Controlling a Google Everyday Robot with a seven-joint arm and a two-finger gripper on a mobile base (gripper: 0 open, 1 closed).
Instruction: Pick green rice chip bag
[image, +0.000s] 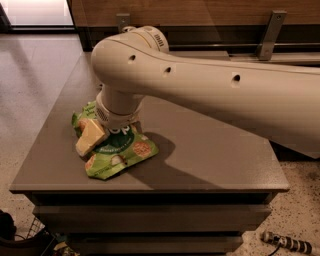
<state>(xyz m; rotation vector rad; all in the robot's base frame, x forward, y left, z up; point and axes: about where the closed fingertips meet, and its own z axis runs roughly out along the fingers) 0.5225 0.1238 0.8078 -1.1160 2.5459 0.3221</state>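
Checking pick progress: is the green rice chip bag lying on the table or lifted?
Lying: the green rice chip bag rests flat on the table, the gripper down on its image-left part.

Single cam only, so no 2nd view to overlap w/. It sat high, looking down at an angle onto the table (215, 165) from beyond its front edge, facing twd the wood-panelled back wall (200, 12). Close-in: table top filled most of the frame, w/ floor (35, 65) at frame left. The arm (215, 95) spanned from frame right to centre-left, very near the lens. The pincer (95, 136) sat left of centre, down on the green rice chip bag (122, 150).
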